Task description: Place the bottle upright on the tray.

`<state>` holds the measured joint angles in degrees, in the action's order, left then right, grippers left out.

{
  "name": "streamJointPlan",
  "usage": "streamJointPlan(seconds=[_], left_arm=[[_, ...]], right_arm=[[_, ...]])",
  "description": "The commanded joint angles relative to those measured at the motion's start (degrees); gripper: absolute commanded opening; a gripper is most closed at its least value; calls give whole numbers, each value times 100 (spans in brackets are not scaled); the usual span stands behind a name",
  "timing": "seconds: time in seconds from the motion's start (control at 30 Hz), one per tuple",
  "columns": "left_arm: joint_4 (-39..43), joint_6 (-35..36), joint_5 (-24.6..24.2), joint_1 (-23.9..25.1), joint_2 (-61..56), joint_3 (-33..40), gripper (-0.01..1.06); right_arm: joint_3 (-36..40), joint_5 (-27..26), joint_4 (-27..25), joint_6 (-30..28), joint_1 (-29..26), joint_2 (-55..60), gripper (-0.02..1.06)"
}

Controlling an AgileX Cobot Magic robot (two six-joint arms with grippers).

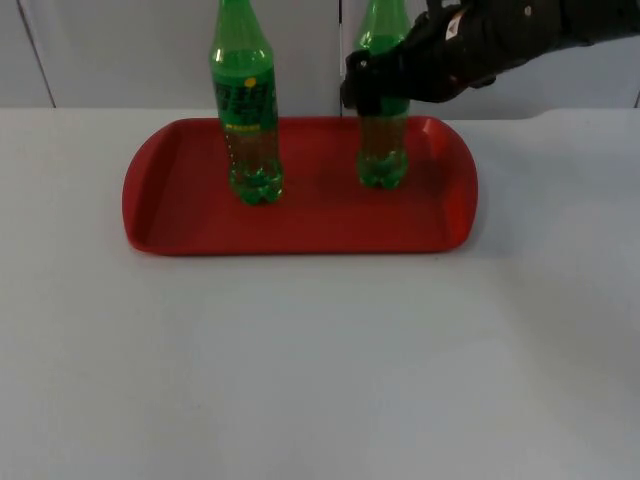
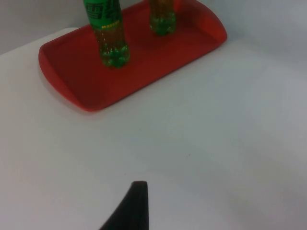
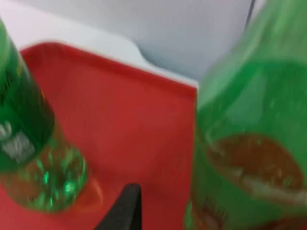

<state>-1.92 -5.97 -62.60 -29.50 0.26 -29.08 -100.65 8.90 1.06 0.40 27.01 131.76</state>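
Red tray (image 1: pixel 160 215) on a white table (image 1: pixel 320 370). At frame centre-left, a translucent green bottle (image 1: pixel 246 100) with a darker green label carrying a yellow dot; at centre-right, a second green bottle (image 1: pixel 383 150). Black right gripper (image 1: pixel 362 85), upper right. Grey wall (image 1: pixel 120 50) behind.

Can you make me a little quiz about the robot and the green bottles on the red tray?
1. True or false: both bottles stand upright on the red tray.
2. Which gripper is at a bottle? A) the left gripper B) the right gripper C) both
3. Fill in: the table under the tray is ____.

Key
1. True. The labelled bottle and the other bottle both stand upright on the tray.
2. B. It is open at the bottle on the tray's right part; the left gripper waits over the table, away from the tray.
3. White.
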Motion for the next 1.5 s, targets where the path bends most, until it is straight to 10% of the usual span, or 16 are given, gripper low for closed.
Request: streamJointPlan(seconds=[0.0,0.63,1.47], left_arm=[[-15,42,37,-33,-26,30,105],[-15,42,37,-33,-26,30,105],[-15,42,37,-33,-26,30,105]], right_arm=[[-18,378,25,-2,4,-81,105],[-11,4213,-31,137,14,-949,105],[4406,2264,-106,302,301,-4234,105]])
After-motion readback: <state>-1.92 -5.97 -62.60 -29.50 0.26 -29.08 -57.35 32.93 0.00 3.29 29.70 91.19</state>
